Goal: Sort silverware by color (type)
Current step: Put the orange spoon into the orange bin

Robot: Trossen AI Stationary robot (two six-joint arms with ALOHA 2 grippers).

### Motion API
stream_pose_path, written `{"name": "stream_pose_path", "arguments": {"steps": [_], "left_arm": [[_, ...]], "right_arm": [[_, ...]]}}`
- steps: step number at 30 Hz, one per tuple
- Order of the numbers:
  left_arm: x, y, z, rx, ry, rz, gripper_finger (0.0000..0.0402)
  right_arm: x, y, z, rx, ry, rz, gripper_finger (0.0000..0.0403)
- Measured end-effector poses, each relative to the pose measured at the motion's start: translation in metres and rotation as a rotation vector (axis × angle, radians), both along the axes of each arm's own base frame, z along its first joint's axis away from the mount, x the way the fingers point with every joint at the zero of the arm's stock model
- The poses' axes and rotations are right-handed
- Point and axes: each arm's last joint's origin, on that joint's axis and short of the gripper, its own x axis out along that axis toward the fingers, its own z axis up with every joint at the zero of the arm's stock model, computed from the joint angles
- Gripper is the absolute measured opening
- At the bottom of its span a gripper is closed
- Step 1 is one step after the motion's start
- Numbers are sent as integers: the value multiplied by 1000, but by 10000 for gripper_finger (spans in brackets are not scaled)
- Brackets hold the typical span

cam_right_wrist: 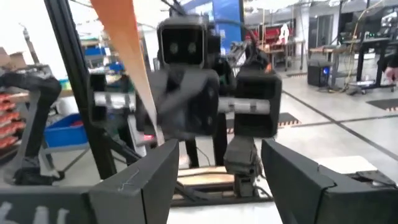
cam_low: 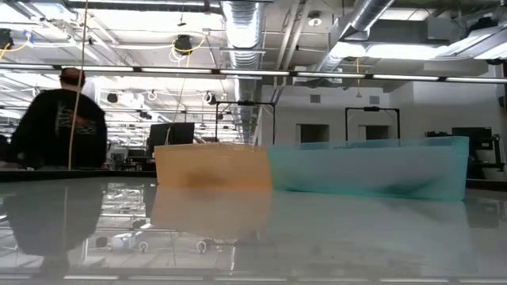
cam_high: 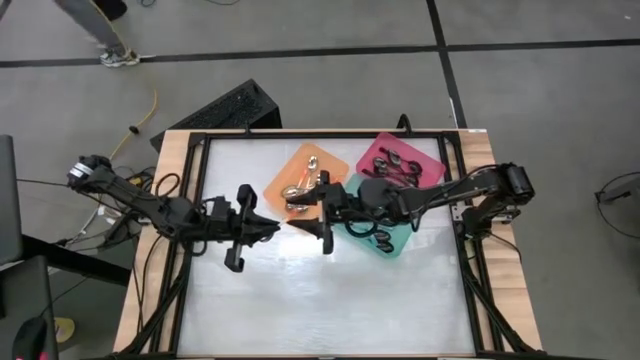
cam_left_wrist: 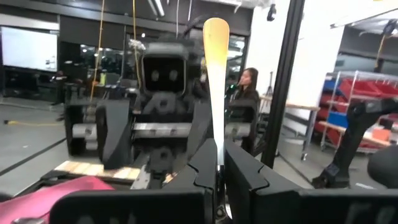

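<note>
Orange-handled spoon (cam_left_wrist: 216,74) pinched upright by left gripper (cam_left_wrist: 219,167); right gripper (cam_right_wrist: 214,177) facing, fingers spread.

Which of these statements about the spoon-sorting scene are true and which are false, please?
1. The left gripper has its fingers shut on an orange-handled spoon. True.
2. The right gripper is also clamped on a spoon. False: its fingers are open and hold nothing.
3. The orange tray has nothing in it. False: shiny spoons lie in it.
4. Dark spoons lie in the pink tray. True.
5. The two grippers face each other over the table. True.
</note>
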Motion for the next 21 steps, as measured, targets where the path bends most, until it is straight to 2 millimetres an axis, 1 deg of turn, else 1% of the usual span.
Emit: {"name": "stream_pose_path", "arguments": {"steps": [3, 9, 12, 21], "left_arm": [[-2, 1, 2, -10, -13, -9, 2], [1, 0, -4, -6, 37, -10, 2], [3, 1, -7, 5, 63, -7, 2], [7, 11, -9, 6, 85, 27, 2]], "right_arm": [[0, 0, 0, -1, 2, 2, 250], [-1, 5, 2, -1, -21, 15, 250], [-2, 8, 4, -33, -34, 21, 250], [-2, 11, 1, -43, -11, 29, 250]]}}
